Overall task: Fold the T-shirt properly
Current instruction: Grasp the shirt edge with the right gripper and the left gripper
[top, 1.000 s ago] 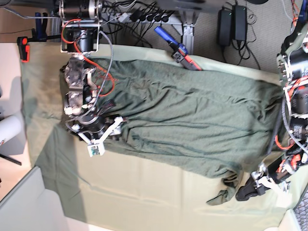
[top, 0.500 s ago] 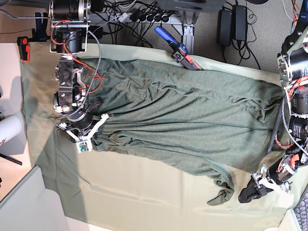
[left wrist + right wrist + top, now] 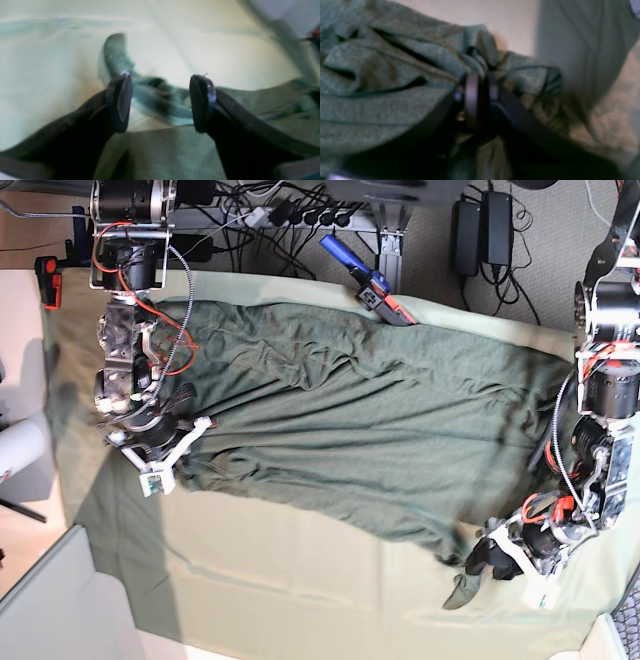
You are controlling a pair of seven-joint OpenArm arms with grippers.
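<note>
**T-shirt spread across tabletop; one arm at each end**

**Left wrist view.** Left gripper (image 3: 160,102): jaws wide apart, nothing between them in contact. T-shirt (image 3: 270,110): olive knit, blurred. A twisted sleeve end runs behind and beyond the gap between the jaws and curls upward past the near-side jaw. Whether it touches either jaw cannot be told. Table cloth (image 3: 50,70): pale mint, lies under the T-shirt and fills the ground beyond it.

**Right wrist view.** Right gripper (image 3: 480,97): jaws drawn nearly together, with a bunched fold of the T-shirt (image 3: 382,100) gathered at their tips. Cloth appears pinched there; blur hides the exact contact. The T-shirt piles in deep creases to one side of the jaws. A plain pale surface shows beyond the T-shirt.

**Base view.** T-shirt (image 3: 380,430): spread lengthwise over the table cloth (image 3: 300,580) on the tabletop, wrinkled, covering most of its middle. Right gripper (image 3: 165,465): at the T-shirt's end on this view's left side, down on the hem edge. Left gripper (image 3: 490,560): at the T-shirt's opposite end, just beside the twisted sleeve tip that trails off the T-shirt's body. Blue-and-red tool (image 3: 368,280): lies at the T-shirt's far edge, towards the cables. Orange-and-black clamp (image 3: 47,280): well apart from the T-shirt, off the table cloth's corner.
</note>
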